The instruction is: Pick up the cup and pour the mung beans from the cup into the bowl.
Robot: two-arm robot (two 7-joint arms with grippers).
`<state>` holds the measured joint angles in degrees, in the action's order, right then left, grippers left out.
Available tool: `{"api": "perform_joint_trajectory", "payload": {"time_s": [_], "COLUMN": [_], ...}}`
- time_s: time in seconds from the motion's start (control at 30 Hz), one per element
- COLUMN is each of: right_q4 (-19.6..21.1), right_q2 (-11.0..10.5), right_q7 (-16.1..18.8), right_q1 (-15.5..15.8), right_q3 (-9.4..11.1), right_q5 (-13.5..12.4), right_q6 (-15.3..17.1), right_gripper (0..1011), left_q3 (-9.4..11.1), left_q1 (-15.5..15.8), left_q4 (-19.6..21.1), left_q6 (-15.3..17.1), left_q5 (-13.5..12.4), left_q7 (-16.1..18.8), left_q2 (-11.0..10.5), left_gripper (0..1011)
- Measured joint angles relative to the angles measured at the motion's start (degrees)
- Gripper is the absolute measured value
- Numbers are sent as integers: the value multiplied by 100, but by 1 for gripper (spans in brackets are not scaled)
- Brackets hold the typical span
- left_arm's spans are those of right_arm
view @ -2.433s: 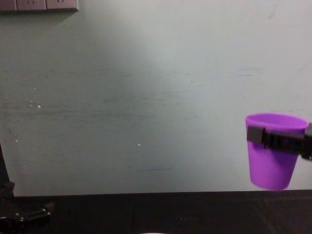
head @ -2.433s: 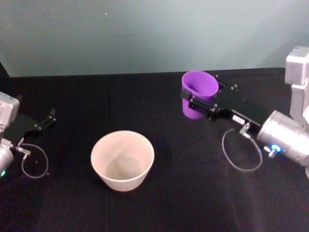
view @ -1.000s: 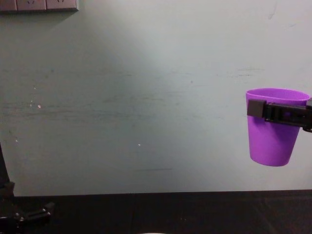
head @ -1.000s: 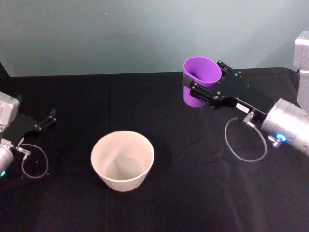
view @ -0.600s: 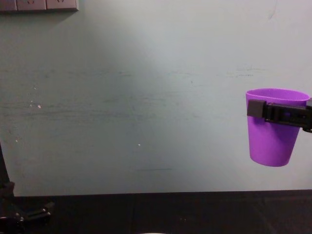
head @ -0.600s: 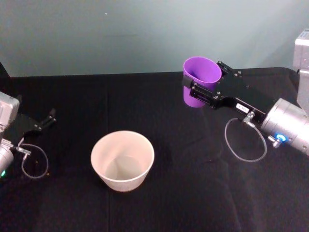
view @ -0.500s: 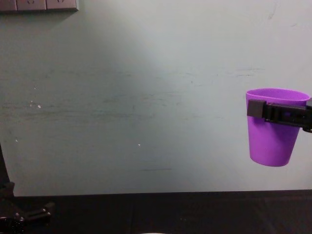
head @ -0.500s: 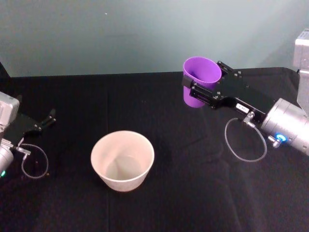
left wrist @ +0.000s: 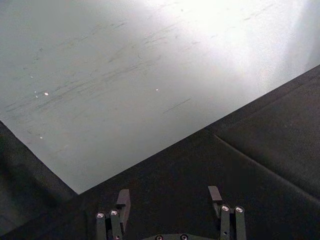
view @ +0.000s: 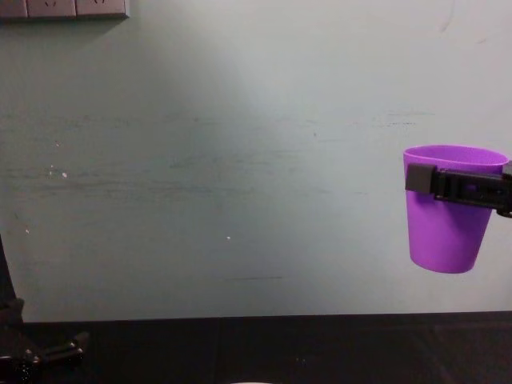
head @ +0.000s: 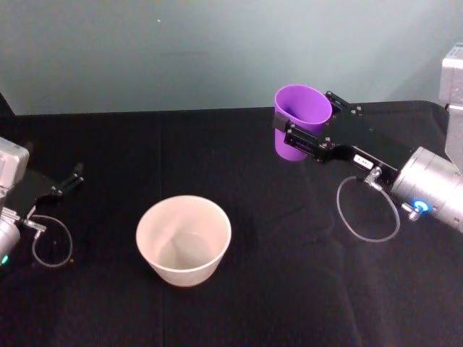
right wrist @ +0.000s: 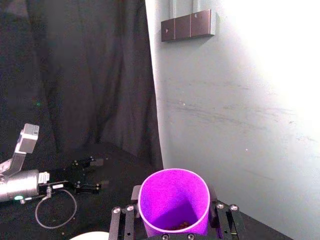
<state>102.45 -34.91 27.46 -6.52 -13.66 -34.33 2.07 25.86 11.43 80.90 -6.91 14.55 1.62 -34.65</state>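
Note:
The purple cup (head: 292,150) hangs upright in the air above the far right part of the black table, with my right gripper (head: 302,127) shut on it just below the rim. From the side, the cup (view: 446,236) floats well above the table with a black finger (view: 448,185) across it. In the right wrist view, a few dark mung beans (right wrist: 180,226) lie at the bottom of the cup (right wrist: 172,200). The whitish bowl (head: 184,271) stands on the table to the left of the cup and nearer to me. My left gripper (head: 71,178) rests open at the table's left side, its fingers (left wrist: 122,199) spread with nothing between them.
A black cloth (head: 275,289) covers the table, and a pale wall (view: 240,160) with a row of sockets (view: 64,8) rises right behind it. Thin cable loops hang by each wrist (head: 367,217) (head: 51,242).
The right gripper lifted the cup a little higher at first, then held it still for the last second. The left arm and the bowl have not moved.

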Motion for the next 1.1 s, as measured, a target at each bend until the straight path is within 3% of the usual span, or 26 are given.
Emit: {"api": "perform_joint_trajectory", "payload": {"time_s": [1.1], "right_q4": [0], "right_q2": [0], "right_q7": [0], "right_q1": [0], "right_q3": [0], "right_q5": [0], "right_q6": [0], "right_gripper": [739], "left_q3": [0], "left_q1": [0], "left_q4": [0], "left_q6": [0], "left_q5": [0], "left_q7": [0], "left_q2": [0], "left_gripper": [1011]}}
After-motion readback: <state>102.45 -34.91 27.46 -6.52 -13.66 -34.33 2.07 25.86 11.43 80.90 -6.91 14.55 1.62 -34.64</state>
